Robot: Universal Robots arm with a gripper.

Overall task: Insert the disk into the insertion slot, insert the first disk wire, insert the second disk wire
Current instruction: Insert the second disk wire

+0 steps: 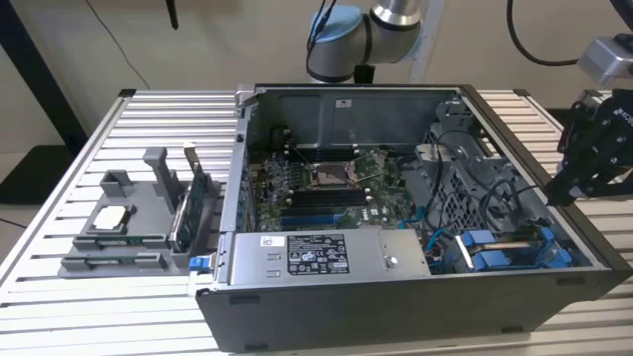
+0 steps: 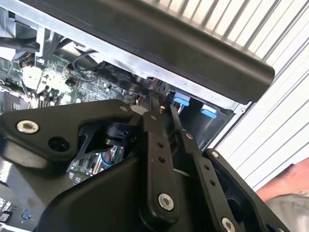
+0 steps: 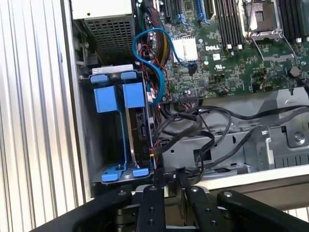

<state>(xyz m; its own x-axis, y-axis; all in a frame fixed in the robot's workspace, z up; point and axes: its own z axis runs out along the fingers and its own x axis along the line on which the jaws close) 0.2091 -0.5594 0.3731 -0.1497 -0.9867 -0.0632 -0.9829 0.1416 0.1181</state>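
The disk (image 3: 141, 129) stands on edge inside the insertion slot (image 3: 102, 145), framed by its blue carrier (image 3: 118, 96). Its dark connector end faces the black wires (image 3: 193, 121). A blue wire (image 3: 145, 53) loops from the board towards the slot's top. I cannot tell whether any wire is plugged into the disk. In the exterior view the slot (image 1: 509, 248) is at the case's front right corner. My gripper's tips hang just inside the case's right wall, above that corner. In both wrist views the gripper (image 3: 169, 175) (image 2: 161, 106) is slightly open with nothing between its tips.
The open computer case (image 1: 396, 311) lies on a slatted metal table (image 1: 59, 297). Inside are the motherboard (image 1: 327, 182) and a labelled power supply (image 1: 327, 256). A grey fixture (image 1: 129, 222) with a green card (image 1: 193, 200) stands at the exterior view's left.
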